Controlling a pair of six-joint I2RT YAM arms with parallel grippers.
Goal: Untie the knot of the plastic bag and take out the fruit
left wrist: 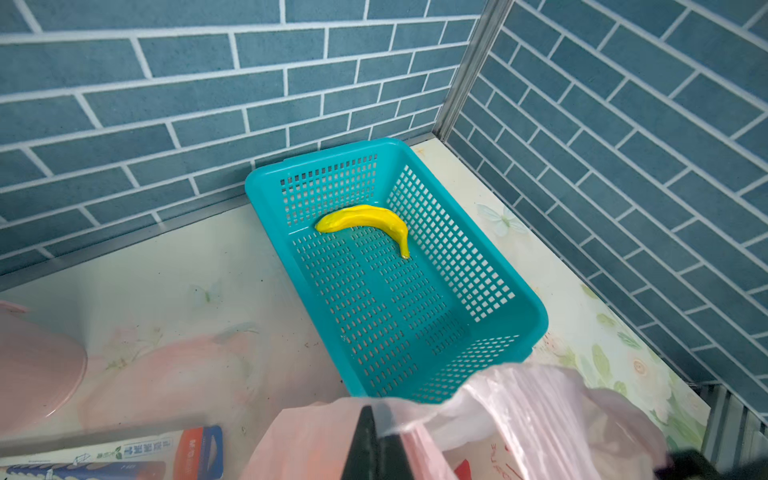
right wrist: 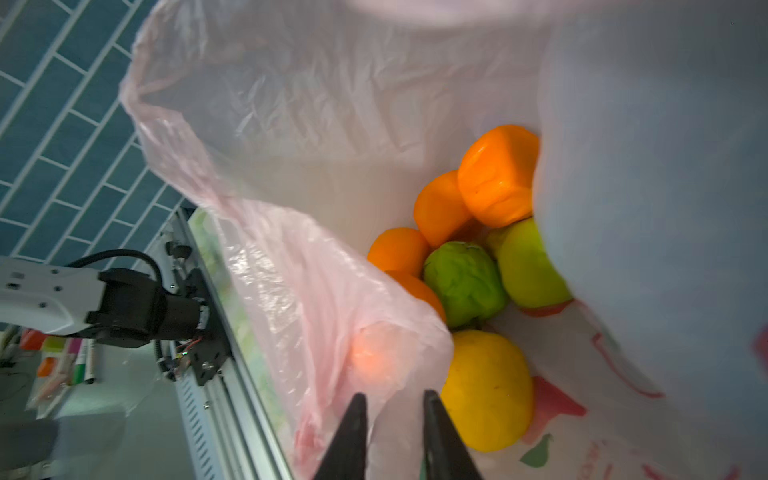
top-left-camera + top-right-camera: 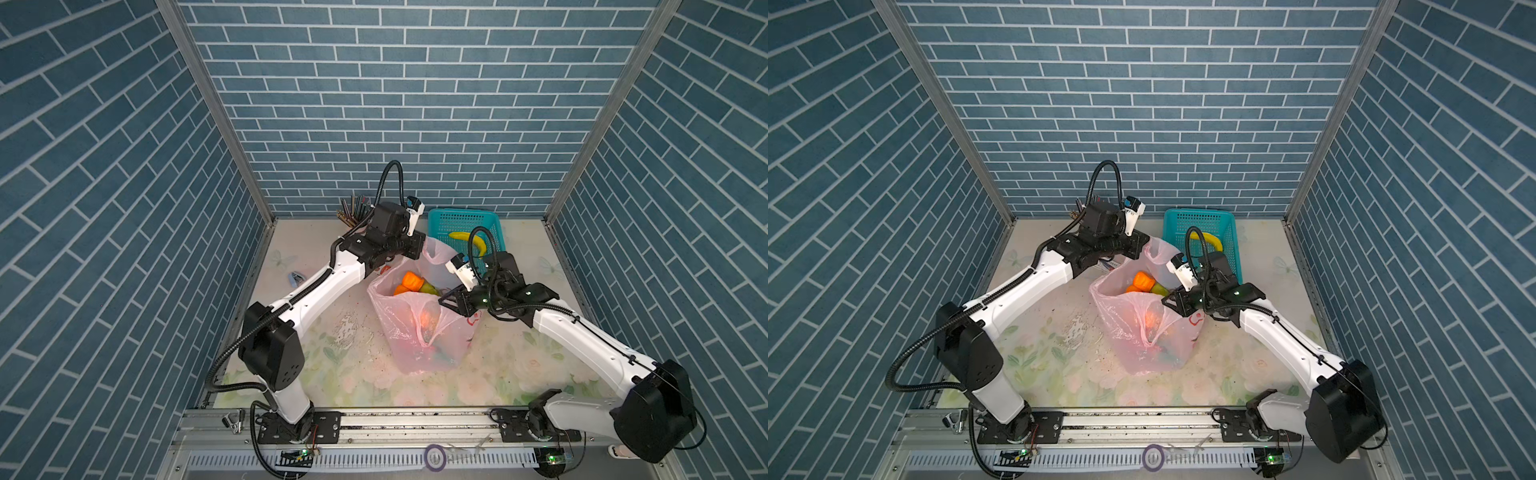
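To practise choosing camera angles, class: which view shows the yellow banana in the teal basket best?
The left wrist view: the banana lies whole, unobstructed in the basket. In both top views the banana is small and crossed by the right arm's cable. The right wrist view does not show it.

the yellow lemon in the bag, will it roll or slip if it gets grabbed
The lemon looks round and smooth, so it probably rolls and may slip from a narrow grip. It lies on loose plastic bag film beside a green fruit, so pushing likely shifts both.
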